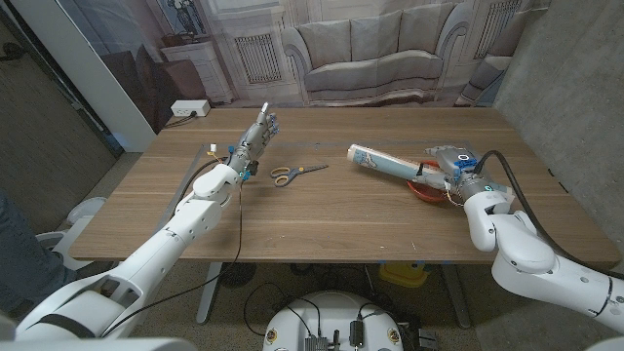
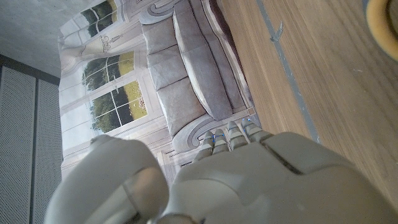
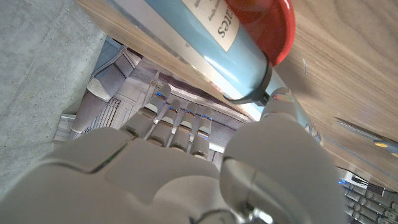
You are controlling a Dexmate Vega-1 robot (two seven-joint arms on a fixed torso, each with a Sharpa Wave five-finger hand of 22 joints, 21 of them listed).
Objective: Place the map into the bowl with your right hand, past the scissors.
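Spanning most of the head view, the wooden desk carries everything, with wide bare room toward its near edge and across its middle. Both arms come in from the near corners. The left hand stands raised near the far left part of the desk, fingers loosely upward and holding nothing, well apart from the work; I judge it is parked there to keep clear, since the task belongs to the other arm. The right hand sits on the right side of the desk and is open by one end of the map, a rolled pale-blue tube with a printed label. That tube lies tilted across the red bowl, its end by the hand over the bowl and its free end reaching out toward the desk's middle. In the right wrist view the map passes against the bowl's red rim, so it seems to lean on the rim rather than lie inside; the placing looks close to done and the hand is not gripping the map. The scissors, with yellow and grey handles, lie between the two hands, near the map's free end but apart from it. The bowl sits nearer the desk's right edge, so there is modest room on that side.
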